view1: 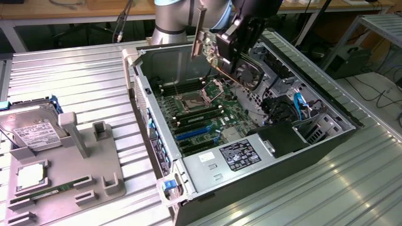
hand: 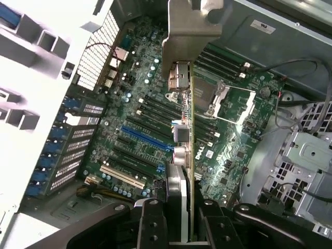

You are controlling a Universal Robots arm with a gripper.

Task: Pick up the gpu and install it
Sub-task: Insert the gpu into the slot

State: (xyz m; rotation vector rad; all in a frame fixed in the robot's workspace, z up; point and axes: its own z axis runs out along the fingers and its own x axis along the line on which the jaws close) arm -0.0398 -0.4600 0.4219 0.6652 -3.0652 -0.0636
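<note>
Gpu (view1: 246,73) in pincer (hand: 184,207), above open case (view1: 146,101)

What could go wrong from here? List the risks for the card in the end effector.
1. The gpu hangs tilted over the motherboard, clamped in the end effector. Lowered askew, its edge could miss the slot and scrape components.
2. It appears gripped around its middle, with the bracket far out. A slip could drop it onto the open CPU socket below.

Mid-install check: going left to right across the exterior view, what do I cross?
hard drive → gray post → case wall → gpu → blue cable
</note>
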